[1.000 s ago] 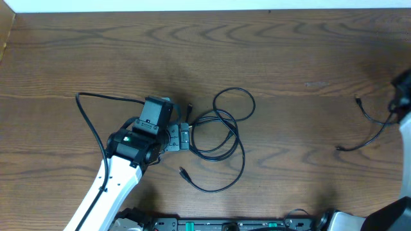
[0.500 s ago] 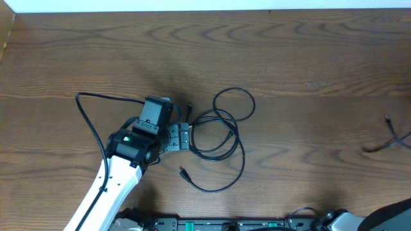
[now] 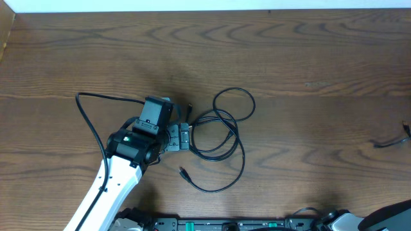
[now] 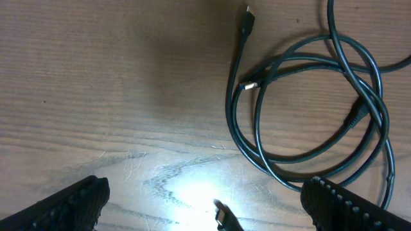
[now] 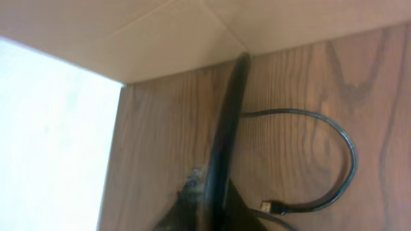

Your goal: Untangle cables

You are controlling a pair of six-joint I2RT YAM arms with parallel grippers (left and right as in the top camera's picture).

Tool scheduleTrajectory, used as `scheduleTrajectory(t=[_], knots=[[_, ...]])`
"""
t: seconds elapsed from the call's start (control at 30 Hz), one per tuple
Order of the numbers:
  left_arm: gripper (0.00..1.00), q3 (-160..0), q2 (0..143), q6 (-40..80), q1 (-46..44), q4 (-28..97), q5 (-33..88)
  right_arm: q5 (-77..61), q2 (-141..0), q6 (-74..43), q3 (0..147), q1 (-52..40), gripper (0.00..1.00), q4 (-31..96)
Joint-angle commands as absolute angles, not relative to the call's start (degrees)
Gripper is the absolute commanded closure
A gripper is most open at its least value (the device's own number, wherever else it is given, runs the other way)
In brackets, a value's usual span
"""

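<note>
A tangle of thin black cables [image 3: 221, 136] lies in loose loops at the table's middle. My left gripper [image 3: 185, 136] sits at the tangle's left edge, open and empty. In the left wrist view its fingers [image 4: 209, 215] straddle one small plug end [image 4: 221, 215], with the coiled cables [image 4: 308, 109] just ahead and to the right. Another cable [image 3: 390, 142] shows only its tail at the overhead view's right edge. My right gripper [image 5: 212, 205] is outside the overhead view; its wrist view shows dark closed fingers with a cable loop and plug [image 5: 321, 192] trailing from them.
A thicker black cable [image 3: 90, 122] belonging to the left arm loops to that arm's left. A light wall or box [image 5: 160, 38] meets the wooden table [image 5: 289, 83] near the right gripper. Part of the right arm [image 3: 392, 218] fills the bottom right corner.
The cable on the right has slid further right, almost out of the overhead view, and the right gripper has left that view. The left arm and the tangle have not moved.
</note>
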State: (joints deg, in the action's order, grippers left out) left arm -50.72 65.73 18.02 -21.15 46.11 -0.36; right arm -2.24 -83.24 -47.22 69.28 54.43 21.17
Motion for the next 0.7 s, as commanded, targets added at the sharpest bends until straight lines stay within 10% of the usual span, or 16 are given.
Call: scheduleTrajectory(t=[0.0,0.07,0.67], knots=[[0.0,-52.0,65.3,18.3,-20.9,46.2,-1.1,0.0,-82.2,-47.6,70.0,54.7,0.42,21.7],[0.0,-52.0,65.3,18.3,-20.9,46.2,-1.1,-0.5,-82.4,-47.6,70.0,54.7,0.01,21.7],[0.0,-51.9,65.3,18.3,-20.9,46.2,-1.1,-2.0,-82.7,-46.4,70.0,54.7,0.01,29.1]])
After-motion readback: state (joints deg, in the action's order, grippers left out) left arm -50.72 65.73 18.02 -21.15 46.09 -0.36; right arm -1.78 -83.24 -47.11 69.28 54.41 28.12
